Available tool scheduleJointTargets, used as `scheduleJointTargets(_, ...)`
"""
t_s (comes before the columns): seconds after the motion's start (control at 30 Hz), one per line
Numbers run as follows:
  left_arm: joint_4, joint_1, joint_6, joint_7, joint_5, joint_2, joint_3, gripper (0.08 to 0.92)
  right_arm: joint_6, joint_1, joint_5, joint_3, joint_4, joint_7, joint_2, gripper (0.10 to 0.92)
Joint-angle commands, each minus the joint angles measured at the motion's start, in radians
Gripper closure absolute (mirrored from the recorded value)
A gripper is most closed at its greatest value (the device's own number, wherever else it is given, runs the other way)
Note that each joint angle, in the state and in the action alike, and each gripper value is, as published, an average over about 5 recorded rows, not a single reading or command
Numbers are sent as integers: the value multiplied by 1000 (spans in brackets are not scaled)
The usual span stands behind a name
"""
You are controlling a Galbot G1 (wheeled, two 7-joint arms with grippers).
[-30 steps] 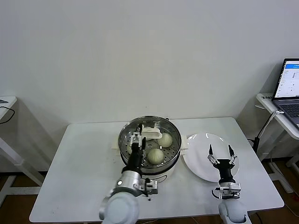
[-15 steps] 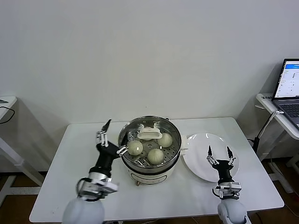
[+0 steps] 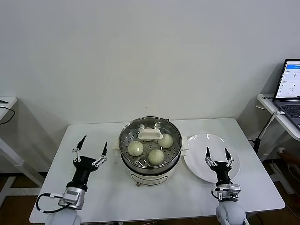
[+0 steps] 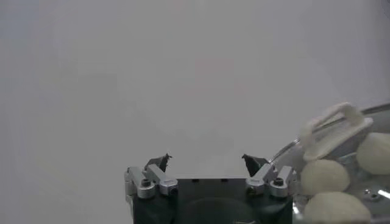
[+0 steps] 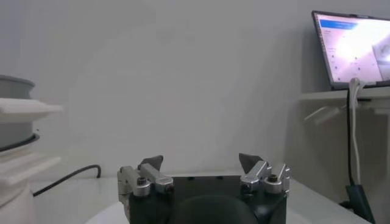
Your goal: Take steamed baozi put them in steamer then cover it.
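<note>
The steamer (image 3: 150,165) stands mid-table with the cover (image 3: 129,131) on it, its white bar handle (image 3: 150,135) on top. Three steamed baozi (image 3: 135,148) (image 3: 156,156) (image 3: 165,139) show through the glass. My left gripper (image 3: 94,141) is open and empty above the table, left of the steamer and apart from it. In the left wrist view the left gripper (image 4: 205,159) holds nothing, with the cover handle (image 4: 334,128) and baozi (image 4: 324,176) off to one side. My right gripper (image 3: 216,150) hangs open and empty over the white plate (image 3: 199,143); the right gripper (image 5: 200,159) also shows nothing between its fingers.
The white plate lies right of the steamer with nothing on it. A laptop (image 3: 291,86) sits on a side table at the far right, also visible as the laptop (image 5: 356,45) in the right wrist view. Another side table's edge (image 3: 5,104) is at far left.
My left gripper has drawn away from the cover's handle, moving left beside the steamer. The cover stays on the steamer. The right gripper has barely moved.
</note>
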Motion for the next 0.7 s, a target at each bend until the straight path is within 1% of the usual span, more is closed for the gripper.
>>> scheduleJointTargets(0.03,75,71,-139,27,-200,-3,-88,177,-25,-4,4,2,19,3,3,203)
scheduleJointTargets(0.7,94,92,-159,37,-164,-19,-65,177,-32,1,-24,0,19,23,16,203)
